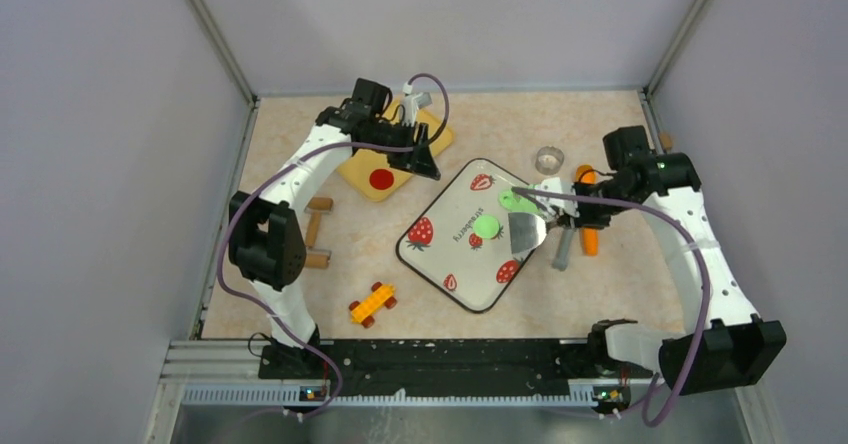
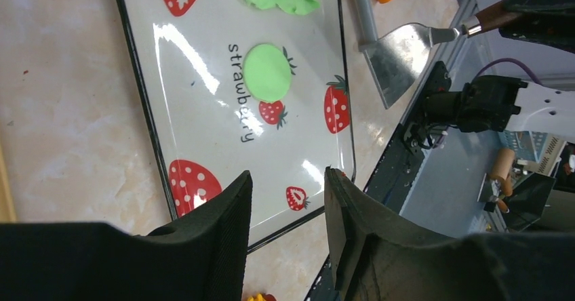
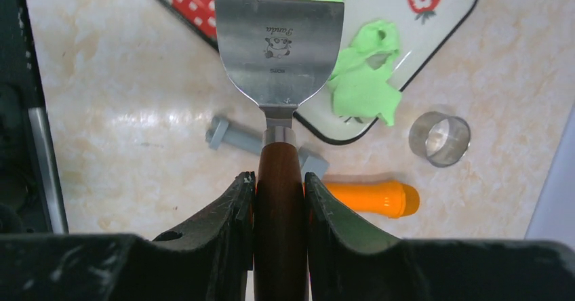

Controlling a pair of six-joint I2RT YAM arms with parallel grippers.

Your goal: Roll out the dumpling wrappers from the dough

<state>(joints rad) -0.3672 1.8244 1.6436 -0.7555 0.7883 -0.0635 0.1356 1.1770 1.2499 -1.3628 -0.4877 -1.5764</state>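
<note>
right wrist, hand (image 3: 279, 179) clamps scraper (image 3: 302, 77), panda logo (image 3: 279, 45)

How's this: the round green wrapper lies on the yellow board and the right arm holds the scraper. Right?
No: the wrapper lies on the strawberry tray, not the yellow board, as the left wrist view shows. The right arm holds the scraper.

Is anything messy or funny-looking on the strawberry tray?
Yes. The dough is a torn, ragged scrap bunched up at the corner of the tray, with one tip reaching the rim. The dumpling wrapper beside it is a neat flat round, so that one looks fine.
</note>
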